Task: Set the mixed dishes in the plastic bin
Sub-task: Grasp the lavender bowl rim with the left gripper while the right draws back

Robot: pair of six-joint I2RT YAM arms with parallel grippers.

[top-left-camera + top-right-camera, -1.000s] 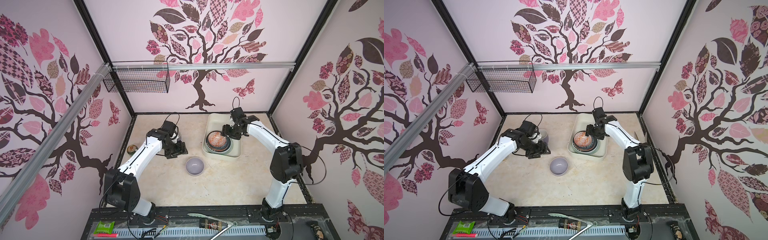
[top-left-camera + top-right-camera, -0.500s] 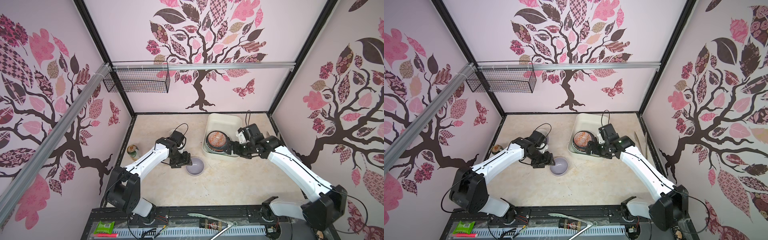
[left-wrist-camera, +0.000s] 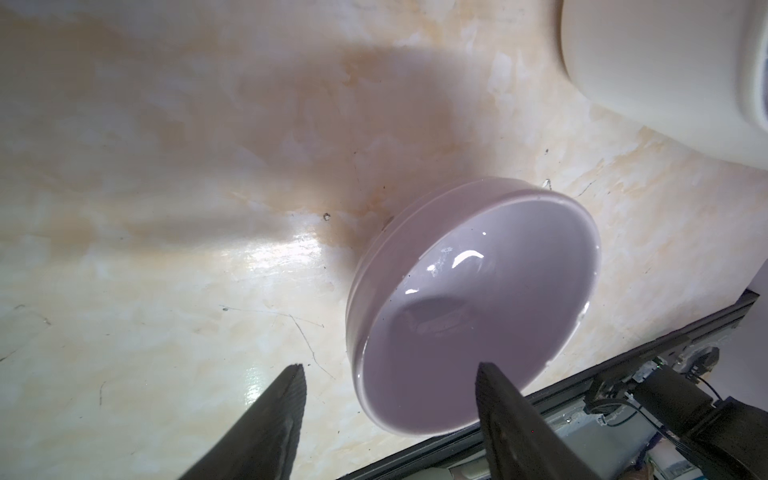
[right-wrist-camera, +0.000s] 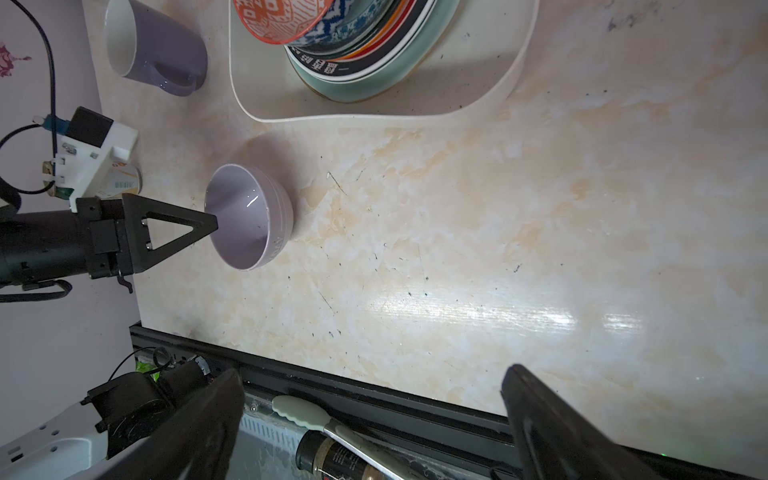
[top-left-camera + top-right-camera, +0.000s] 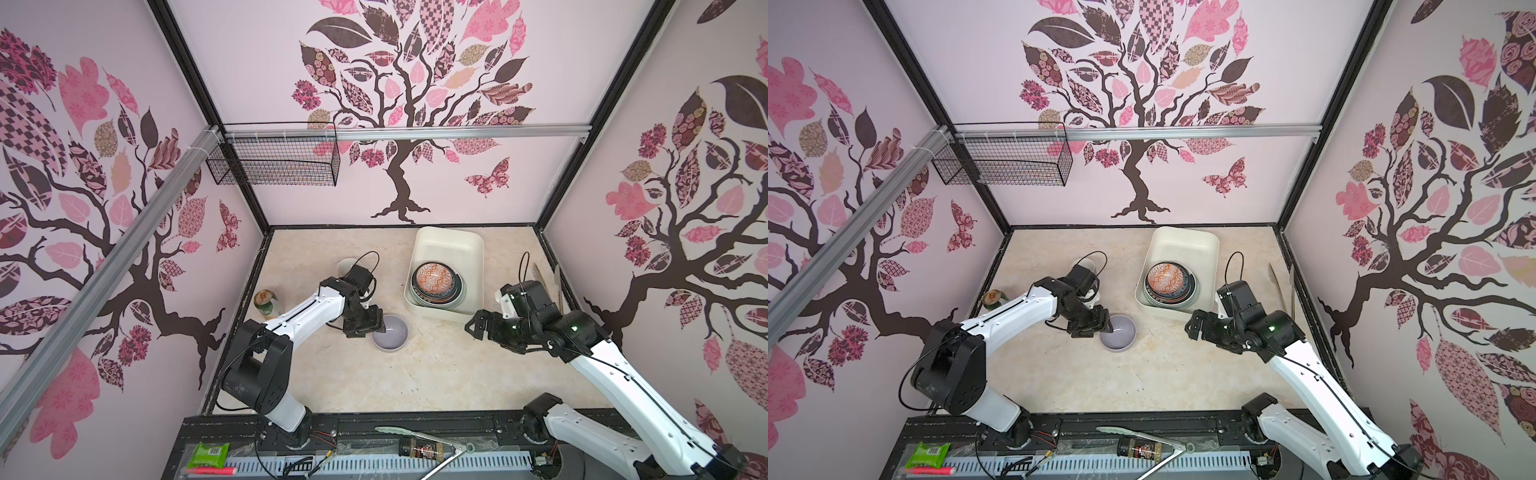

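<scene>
The bench [image 5: 415,382] carries little besides the dishes. A green drink can [image 5: 266,303] stands at its left edge, just left of the left arm [image 5: 307,311]. Long wooden utensils [image 5: 539,279] lie along the right edge. A black wire basket [image 5: 274,162] hangs on the far wall at the left, well above the bench. On the near rail, off the bench, lie pale green tongs [image 5: 415,434] and a dark bottle [image 5: 419,449].

The plastic bin [image 5: 451,249] sits far and right of the middle. Its near half holds a stack: a mint-green plate [image 4: 374,85] at the bottom, a black plate [image 4: 328,66] above it, then a blue-patterned bowl [image 4: 353,25], with the red-patterned bowl [image 5: 434,282] on top. The far half of the bin is bare.

The lavender mug [image 4: 153,54] stands on the bench left of the bin; the left arm's wrist hides much of it in both top views. A lavender bowl [image 5: 390,332] sits upright on the bench, near and left of the bin and apart from it, with only bare bench between the two.

The left claw [image 5: 376,328] is at the bowl's left rim, partly open and straddling it. In the left wrist view one finger [image 3: 286,415] is outside the wall with a gap to it, and the other [image 3: 507,415] is over the bowl's inside. It grips nothing.

The right claw [image 5: 473,328] hangs over the bench just near the bin's near right corner, right of the bowl and well apart from it. Its jaws are spread wide with nothing between them.
</scene>
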